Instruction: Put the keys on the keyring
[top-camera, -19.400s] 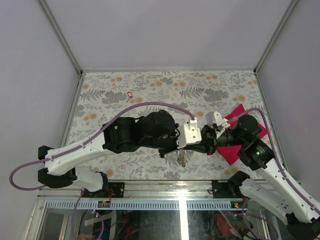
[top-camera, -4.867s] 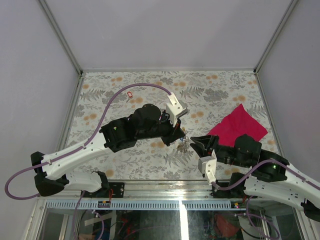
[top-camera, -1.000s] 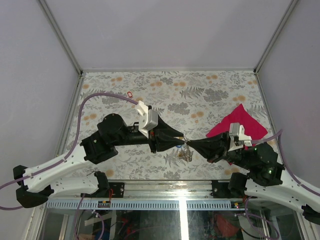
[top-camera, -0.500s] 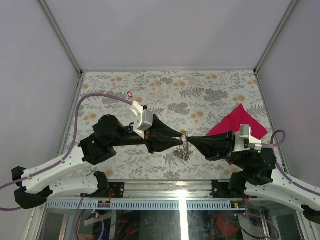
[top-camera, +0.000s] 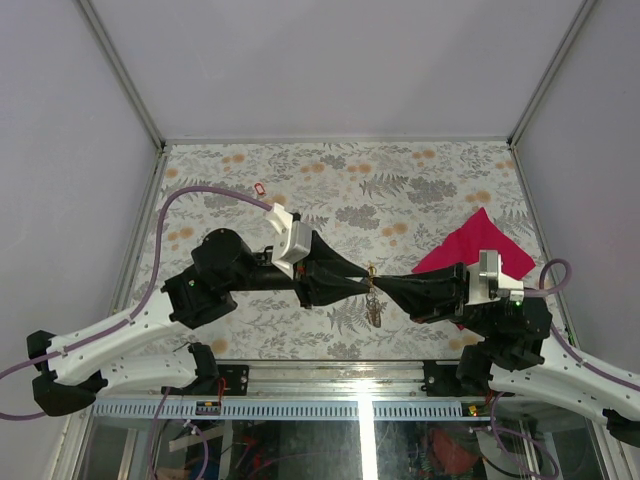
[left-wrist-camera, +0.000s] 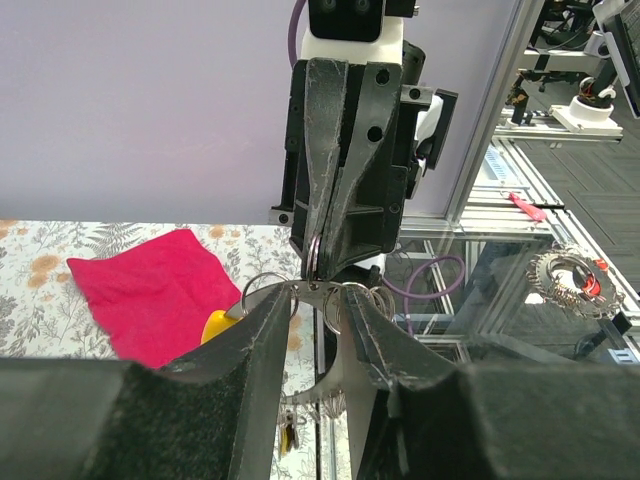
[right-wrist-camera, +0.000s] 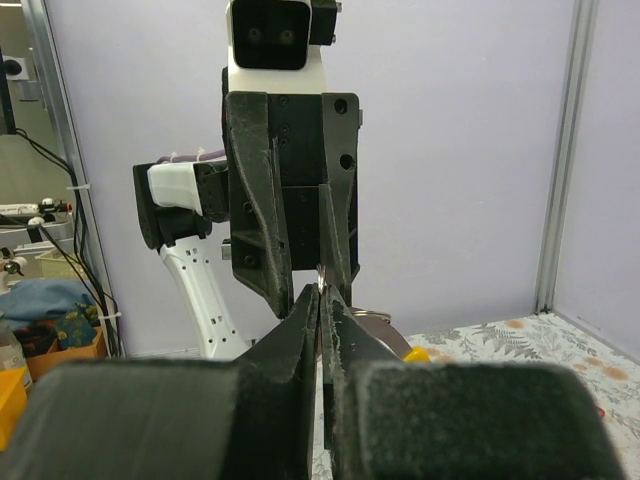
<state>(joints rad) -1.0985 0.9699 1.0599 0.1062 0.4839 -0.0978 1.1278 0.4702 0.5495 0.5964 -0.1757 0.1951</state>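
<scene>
1. The floral-patterned bench is carrying everything, with the arm bases sitting along its near edge.
2. The left arm is reaching in from the near left corner. The right arm is reaching in from the near right corner. They are meeting tip to tip above the middle of the near edge.
3. A magenta cloth is lying crumpled near the bench's right edge, partly hidden under the right arm.
4. The left pincer is pointing right with its fingers narrowly apart. They are open around the wire of the keyring, not yet pinching it, as the left wrist view shows.
5. The right pincer is pointing left, head-on to the other. Its fingers are pressing together, and a thin loop of the keyring appears to be nipped at the very tips.
6. The keyring is hanging in the air between the two pincers, off the bench, above the middle of its near edge. Several silvery loops are showing either side of the left fingertips, and the short chain is dangling below.
7. The yellow key is sitting against the loops, just beside the left pincer's tips.
8. The red key is lying alone on the bench towards the far left corner, well apart from both pincers.
</scene>
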